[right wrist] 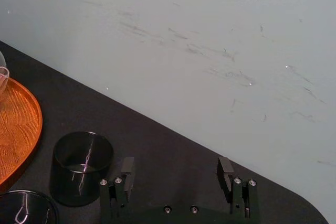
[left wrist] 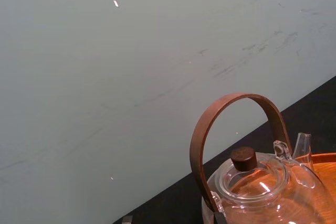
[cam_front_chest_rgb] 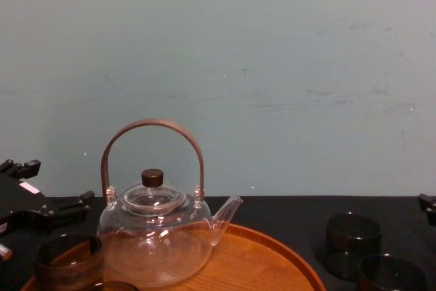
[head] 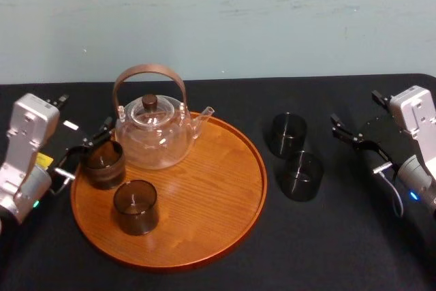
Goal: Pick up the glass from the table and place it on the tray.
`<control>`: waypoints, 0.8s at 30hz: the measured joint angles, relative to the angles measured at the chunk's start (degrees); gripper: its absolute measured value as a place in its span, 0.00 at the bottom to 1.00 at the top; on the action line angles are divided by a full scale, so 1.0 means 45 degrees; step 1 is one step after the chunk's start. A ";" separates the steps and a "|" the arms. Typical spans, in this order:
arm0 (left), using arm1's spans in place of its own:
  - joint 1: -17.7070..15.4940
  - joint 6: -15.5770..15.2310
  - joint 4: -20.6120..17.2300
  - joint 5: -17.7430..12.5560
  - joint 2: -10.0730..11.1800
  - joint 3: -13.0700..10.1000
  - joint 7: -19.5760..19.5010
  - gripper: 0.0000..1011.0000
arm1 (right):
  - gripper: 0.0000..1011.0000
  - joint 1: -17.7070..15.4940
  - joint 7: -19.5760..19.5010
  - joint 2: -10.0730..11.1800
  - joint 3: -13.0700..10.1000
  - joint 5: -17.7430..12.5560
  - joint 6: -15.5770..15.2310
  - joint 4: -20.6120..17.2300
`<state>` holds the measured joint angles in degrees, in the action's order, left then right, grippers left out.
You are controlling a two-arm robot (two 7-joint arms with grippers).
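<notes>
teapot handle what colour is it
Reddish brown, a plain smooth band; the teapot handle shows best in the left wrist view.

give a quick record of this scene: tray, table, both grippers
tray: holds teapot, left glass, front glass
table: far glass and near glass, right of the tray
left gripper: at the tray's left edge, by the left glass
right gripper: open, empty, right of the table's glasses, apart from them

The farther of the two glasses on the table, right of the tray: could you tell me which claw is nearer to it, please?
Right. The right claw is open just right of that glass, not touching; the left claw is across the tray, at its left edge.
</notes>
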<state>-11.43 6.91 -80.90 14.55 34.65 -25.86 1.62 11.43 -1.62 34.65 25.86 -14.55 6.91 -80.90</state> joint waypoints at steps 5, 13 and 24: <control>0.0000 0.0000 0.0000 0.0000 0.0000 0.0000 0.0000 0.99 | 0.99 0.0000 0.0001 0.0000 0.0000 0.0000 0.0000 0.0000; 0.0001 0.0000 0.0000 -0.0001 0.0000 0.0000 0.0000 0.99 | 0.99 0.0000 0.0000 0.0000 0.0000 0.0000 0.0000 0.0000; 0.0000 0.0000 0.0000 0.0000 0.0000 0.0000 0.0000 0.99 | 0.99 0.0000 0.0000 0.0000 0.0000 0.0000 0.0000 0.0000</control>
<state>-11.43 6.91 -80.90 14.55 34.65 -25.86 1.62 11.43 -1.62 34.64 25.86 -14.55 6.90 -80.90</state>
